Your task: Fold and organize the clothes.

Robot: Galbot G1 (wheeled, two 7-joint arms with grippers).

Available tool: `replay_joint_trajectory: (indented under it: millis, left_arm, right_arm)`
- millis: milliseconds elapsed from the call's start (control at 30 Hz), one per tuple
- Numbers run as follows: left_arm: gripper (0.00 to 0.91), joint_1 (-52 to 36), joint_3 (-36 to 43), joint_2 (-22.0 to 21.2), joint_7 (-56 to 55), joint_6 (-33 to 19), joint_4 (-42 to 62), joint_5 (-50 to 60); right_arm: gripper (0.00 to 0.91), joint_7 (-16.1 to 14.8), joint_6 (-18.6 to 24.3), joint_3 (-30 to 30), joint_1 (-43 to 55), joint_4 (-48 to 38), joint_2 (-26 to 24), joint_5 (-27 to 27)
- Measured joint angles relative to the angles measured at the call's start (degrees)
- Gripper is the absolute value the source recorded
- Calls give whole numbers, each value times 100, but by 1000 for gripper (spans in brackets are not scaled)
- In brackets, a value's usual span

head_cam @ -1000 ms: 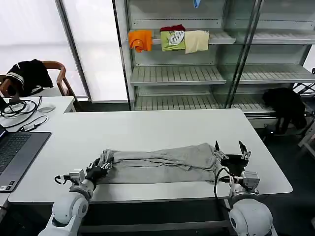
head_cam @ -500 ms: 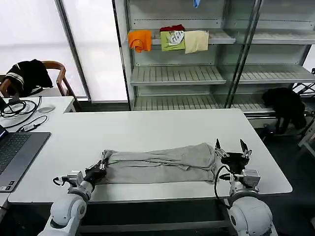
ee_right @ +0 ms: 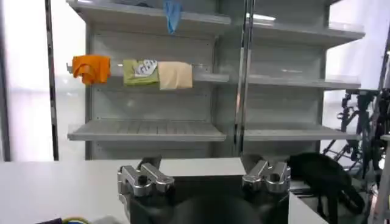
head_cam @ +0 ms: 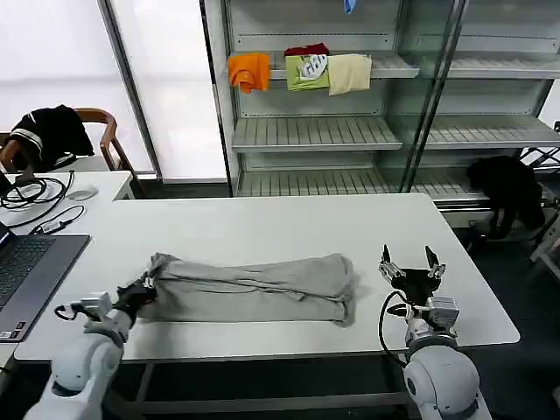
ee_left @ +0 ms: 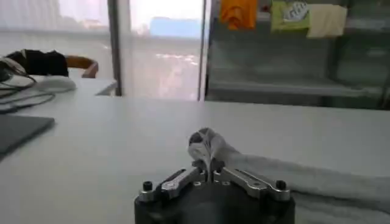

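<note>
A light grey T-shirt (head_cam: 249, 289), folded into a long narrow band, lies across the front of the white table (head_cam: 271, 232). My left gripper (head_cam: 140, 290) is shut on the band's left end; in the left wrist view the pinched grey cloth (ee_left: 210, 146) rises between the jaws of my left gripper (ee_left: 206, 167). My right gripper (head_cam: 411, 262) stands open a little to the right of the band's right end, not touching it, with nothing between its fingers. In the right wrist view my right gripper (ee_right: 204, 164) points at the shelves with its jaws wide apart.
A laptop (head_cam: 26, 271), cables and a mouse (head_cam: 83, 193) lie on the left desk, with a chair holding a black garment (head_cam: 52, 131) behind. The glass-fronted shelf unit (head_cam: 367, 131) holds orange, green and cream garments (head_cam: 302, 70). Another black garment (head_cam: 507, 188) hangs at right.
My left gripper has pulled the shirt's left end leftward, dragging the whole band left along the table. The band's right end has drawn away from my open right gripper, which stayed put.
</note>
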Motion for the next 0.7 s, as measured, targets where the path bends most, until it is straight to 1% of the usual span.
replay_joint_trajectory:
  millis: [267,367,467,533,700]
  left_arm:
    - [10,-147,-787,878,104,-106,368,-85]
    - [10,-171,-986,1111,108,-115,418,-74]
    - [0,-130,-1062,1220,124,-124,355,-4]
    - [10,-84,-1064,1240,120,-123,229,58]
    - [0,22,-809,1146,56,-70,-228,254]
  right_arm:
    - [907,35,4,-23,1,12,11,20]
    - [907,46,5,-23,-19,26,31,19]
    - [907,54,16,-7,-56,44,40,17]
    - [907,62,33,10,-87,58,43,15]
    - [907,80,94,75,-193,77,43,14]
